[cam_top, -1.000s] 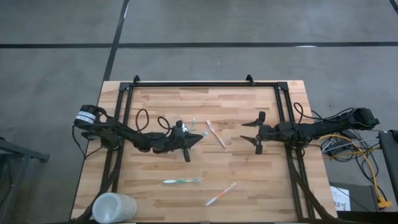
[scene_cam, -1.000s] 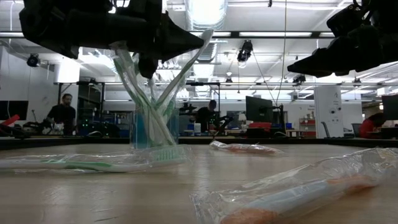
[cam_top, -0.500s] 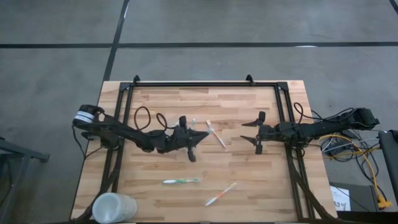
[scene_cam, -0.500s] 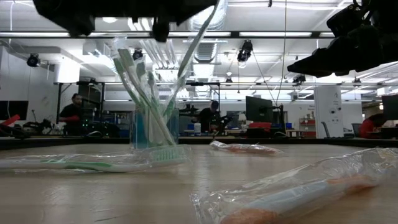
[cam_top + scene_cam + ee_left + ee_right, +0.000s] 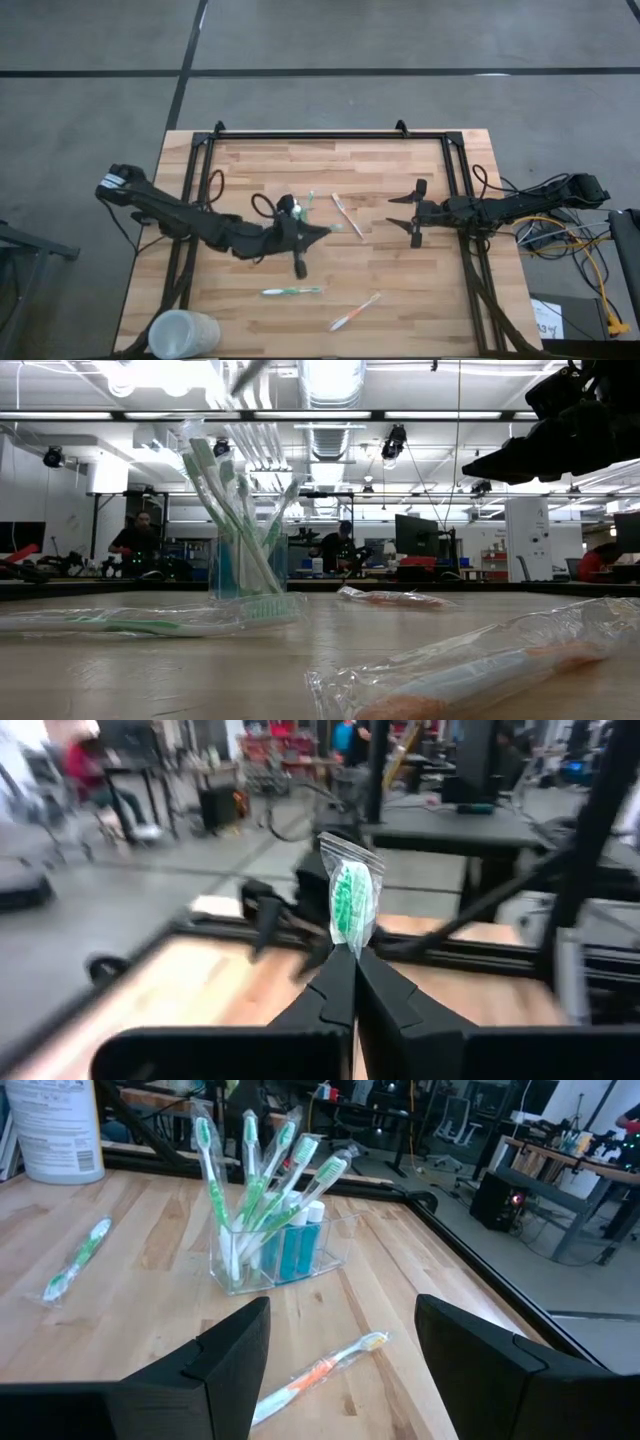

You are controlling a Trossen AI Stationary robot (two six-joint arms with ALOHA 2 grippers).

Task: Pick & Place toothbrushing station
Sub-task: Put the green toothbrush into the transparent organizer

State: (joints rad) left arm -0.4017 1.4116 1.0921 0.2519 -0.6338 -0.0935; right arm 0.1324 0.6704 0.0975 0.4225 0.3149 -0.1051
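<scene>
The toothbrushing station (image 5: 290,1260) is a clear holder standing on its base on the wooden table, with several green toothbrushes and small blue tubes in it. It also shows in the low view (image 5: 245,565) and, partly under my left arm, from above (image 5: 309,200). My left gripper (image 5: 354,963) is raised beside the station, above the table's middle (image 5: 324,231). It is shut on a green toothbrush in a clear wrapper (image 5: 349,898). My right gripper (image 5: 414,213) waits open at the right, with its fingers (image 5: 230,1355) wide apart. My left gripper pinches the wrapped toothbrush between its two fingertips, just below the bristle head (image 5: 352,938). The fingers point about level. The head in its wrapper sticks out past the fingertips, and the fingers hide the handle. The brush is lifted clear of the station.
Wrapped toothbrushes lie loose on the table: a green one (image 5: 292,291) near the front, an orange one (image 5: 355,312) beside it, and another (image 5: 347,215) at the middle. A frosted white cup (image 5: 183,335) stands at the near left corner. People work at benches beyond the table.
My left gripper has risen out of the top of the low view and shifted a little toward the near edge. It has drawn the wrapped toothbrush up out of the station, and the other brushes stay standing in the station.
</scene>
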